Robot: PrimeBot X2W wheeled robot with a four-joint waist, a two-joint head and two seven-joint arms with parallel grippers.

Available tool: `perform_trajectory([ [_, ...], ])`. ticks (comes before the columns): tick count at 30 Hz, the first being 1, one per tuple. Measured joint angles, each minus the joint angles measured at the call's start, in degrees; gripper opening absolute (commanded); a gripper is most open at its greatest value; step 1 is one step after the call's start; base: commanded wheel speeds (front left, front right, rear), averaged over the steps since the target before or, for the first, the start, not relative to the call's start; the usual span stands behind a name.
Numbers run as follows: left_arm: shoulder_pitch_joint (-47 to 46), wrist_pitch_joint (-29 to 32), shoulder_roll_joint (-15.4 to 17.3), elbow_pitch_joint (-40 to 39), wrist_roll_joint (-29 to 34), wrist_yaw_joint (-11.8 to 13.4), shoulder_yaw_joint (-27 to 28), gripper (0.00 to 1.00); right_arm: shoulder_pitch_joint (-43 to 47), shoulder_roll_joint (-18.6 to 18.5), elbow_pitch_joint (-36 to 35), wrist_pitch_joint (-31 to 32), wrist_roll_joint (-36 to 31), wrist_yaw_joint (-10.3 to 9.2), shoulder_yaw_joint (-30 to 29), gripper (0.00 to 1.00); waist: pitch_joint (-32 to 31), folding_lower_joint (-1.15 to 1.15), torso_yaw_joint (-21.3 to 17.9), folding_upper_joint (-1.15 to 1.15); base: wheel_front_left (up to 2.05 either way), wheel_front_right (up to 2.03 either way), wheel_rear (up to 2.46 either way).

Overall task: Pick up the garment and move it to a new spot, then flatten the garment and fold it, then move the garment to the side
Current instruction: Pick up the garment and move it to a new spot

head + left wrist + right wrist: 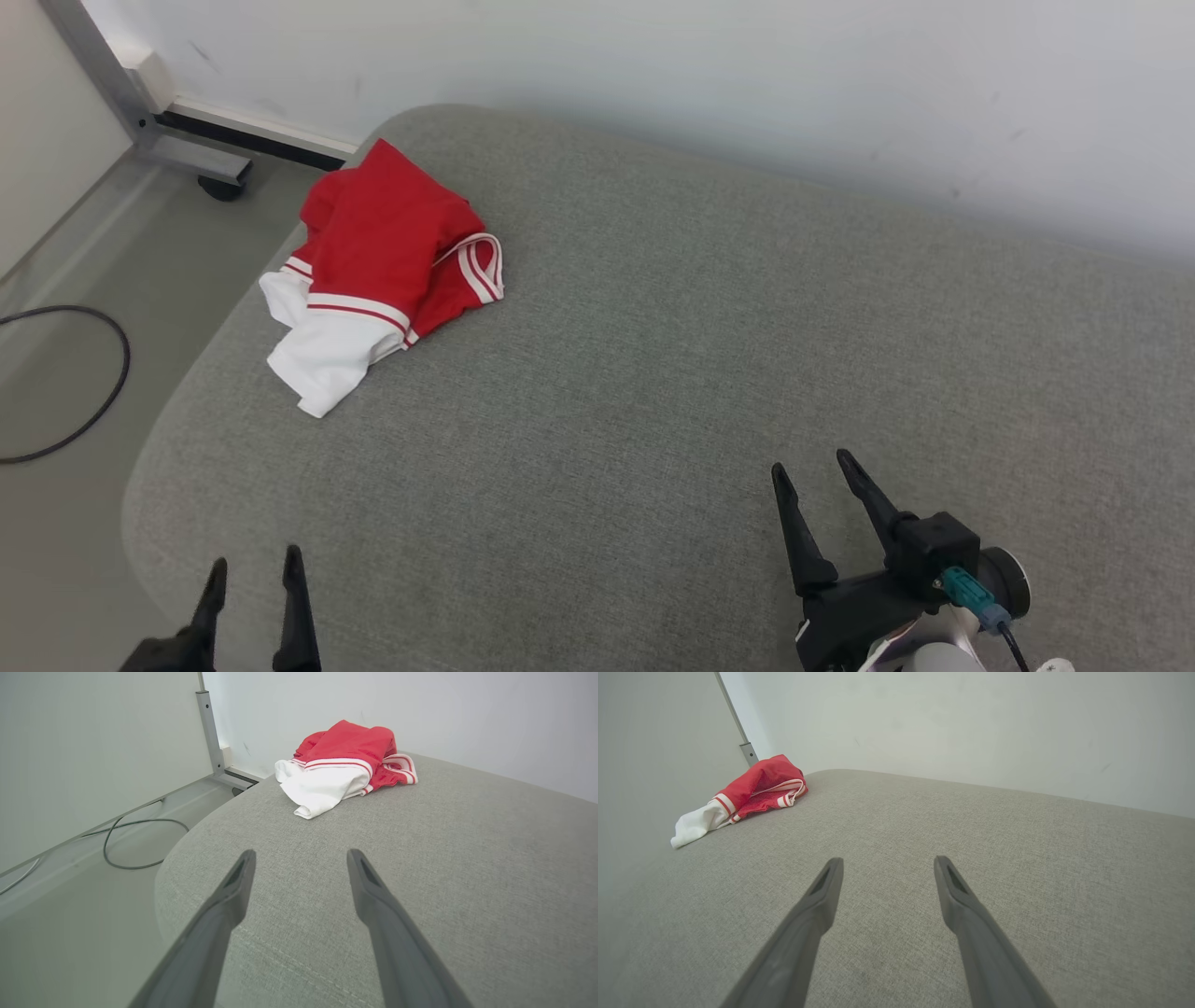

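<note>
A red and white garment (pixel 378 271) lies crumpled near the far left corner of the grey fabric surface (pixel 672 373). Its white part points toward the near left edge. The left wrist view has the garment (pixel 343 767) ahead at the top centre; the right wrist view has it (pixel 745 795) far off at the upper left. My left gripper (pixel 257 565) stands open at the bottom left, well short of the garment, with nothing between its fingers (pixel 233 891). My right gripper (pixel 812 467) is open at the lower right, also holding nothing.
A white wall (pixel 747 84) runs along the far side of the surface. On the floor to the left lie a black cable (pixel 103 392) and a metal frame leg with a caster (pixel 219 182). The surface's rounded left edge drops to the floor.
</note>
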Motion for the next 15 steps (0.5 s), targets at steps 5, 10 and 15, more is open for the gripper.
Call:
perform_trajectory([
  [5, -5.61, 0.00, 0.05, 1.25, 0.59, -0.81, 1.34, 1.00, -1.33, -1.37, -1.80, 0.01, -0.55, 0.00, 0.57, 1.00, 2.78, 0.00, -1.86, 0.00, 0.00, 0.00, 0.00],
  [10, -11.72, 0.00, 2.16, 3.43, 1.52, -1.34, 1.68, 1.00, -1.88, -2.99, -3.15, 0.00, -0.56, 0.00, 1.25, 1.00, 5.51, 0.01, -4.03, 0.01, 0.00, 0.00, 0.00],
  [15, -18.44, 0.00, 5.71, 10.32, 1.41, -1.64, 0.92, 1.00, -2.77, -4.43, -4.66, 0.01, -0.03, 0.00, 1.33, 1.00, 8.17, 0.01, -6.35, 0.01, 0.00, 0.00, 0.00],
])
